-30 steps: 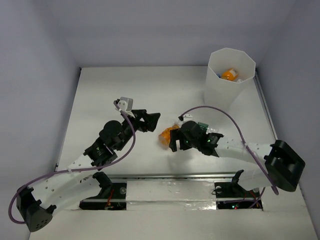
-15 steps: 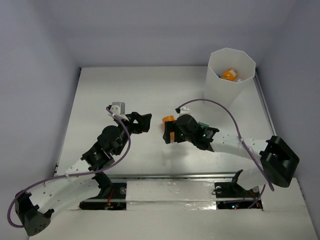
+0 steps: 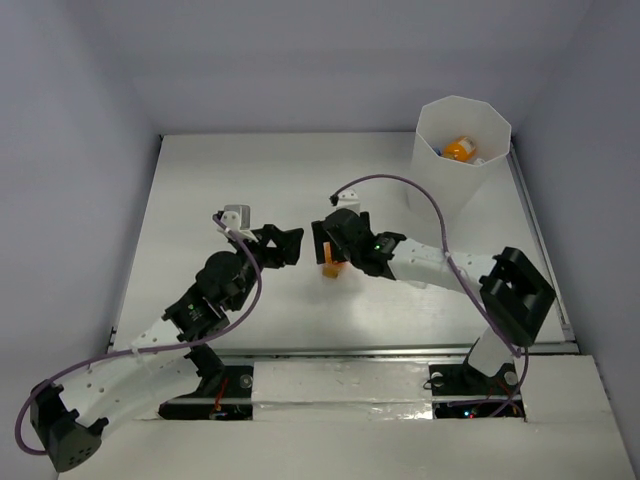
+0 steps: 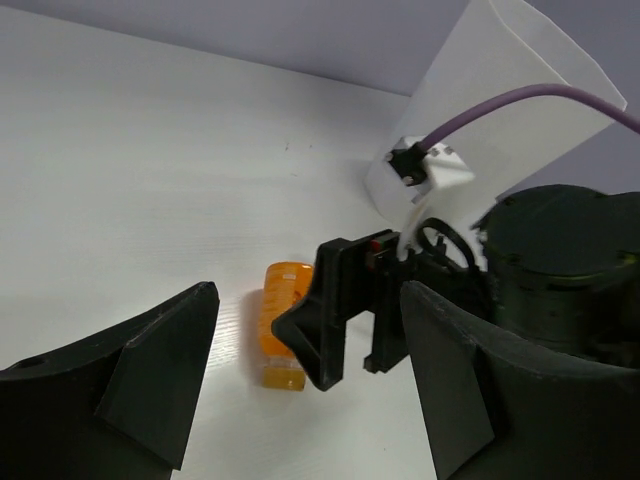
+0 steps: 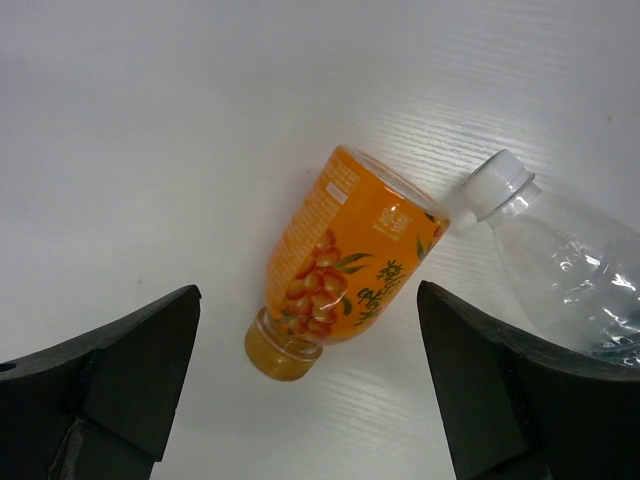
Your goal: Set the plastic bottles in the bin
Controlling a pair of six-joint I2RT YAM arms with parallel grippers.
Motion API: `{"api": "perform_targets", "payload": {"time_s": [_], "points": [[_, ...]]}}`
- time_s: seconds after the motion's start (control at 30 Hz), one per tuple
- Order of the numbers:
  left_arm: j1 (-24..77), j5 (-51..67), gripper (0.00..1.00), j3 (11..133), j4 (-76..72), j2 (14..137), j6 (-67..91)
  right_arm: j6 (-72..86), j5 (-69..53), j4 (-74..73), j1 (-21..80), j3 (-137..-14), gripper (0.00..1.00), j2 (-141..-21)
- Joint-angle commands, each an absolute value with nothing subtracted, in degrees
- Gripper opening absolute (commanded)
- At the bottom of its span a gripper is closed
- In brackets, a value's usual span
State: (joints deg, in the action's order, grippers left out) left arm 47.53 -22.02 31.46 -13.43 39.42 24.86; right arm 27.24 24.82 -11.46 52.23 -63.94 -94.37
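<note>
An orange-filled bottle with an orange cap lies on its side on the white table, straight below my right gripper, which is open and empty with a finger on each side. A clear bottle with a white cap lies beside it, cap touching the orange bottle's base. In the top view the orange bottle peeks out under the right gripper; the clear bottle is hidden by the arm. My left gripper is open and empty, just left of it. The bin stands at the back right, holding an orange bottle.
In the left wrist view the left gripper faces the orange bottle, the right gripper's black finger and the bin behind. The right arm's purple cable arcs near the bin. Grey walls enclose the table.
My right gripper has swung left and farther back, coming to stand over the orange bottle. My left gripper drew back slightly to the left, then stayed still.
</note>
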Motion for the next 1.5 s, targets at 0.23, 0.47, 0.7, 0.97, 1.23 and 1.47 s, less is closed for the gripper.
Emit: {"api": "perform_targets", "payload": {"time_s": [0.23,0.47,0.7,0.97,1.23,1.47], "points": [[47.72,-22.06,0.7,30.76,-15.29,36.74,25.84,31.81,33.31,-17.14,52.73,-73.12,0.93,-105.11],[47.72,-21.89,0.7,30.59,-15.03,36.56,26.19,33.04,30.94,-13.63,52.73,-73.74,0.85,-108.02],[47.72,-23.11,0.69,31.11,-13.63,34.37,26.89,33.31,31.64,-10.02,52.73,-70.32,0.6,-101.0],[47.72,-20.84,0.68,32.08,-13.0,40.33,31.9,26.47,36.99,-11.77,51.25,-69.68,0.56,-79.56],[50.62,-9.24,0.24,31.63,-28.29,60.59,38.76,15.74,37.45,-12.91,33.35,-76.63,0.56,-68.65],[58.53,-10.37,0.18,38.4,-36.64,80.03,41.83,9.84,39.55,-11.87,18.65,-89.45,0.55,-76.36]]}}
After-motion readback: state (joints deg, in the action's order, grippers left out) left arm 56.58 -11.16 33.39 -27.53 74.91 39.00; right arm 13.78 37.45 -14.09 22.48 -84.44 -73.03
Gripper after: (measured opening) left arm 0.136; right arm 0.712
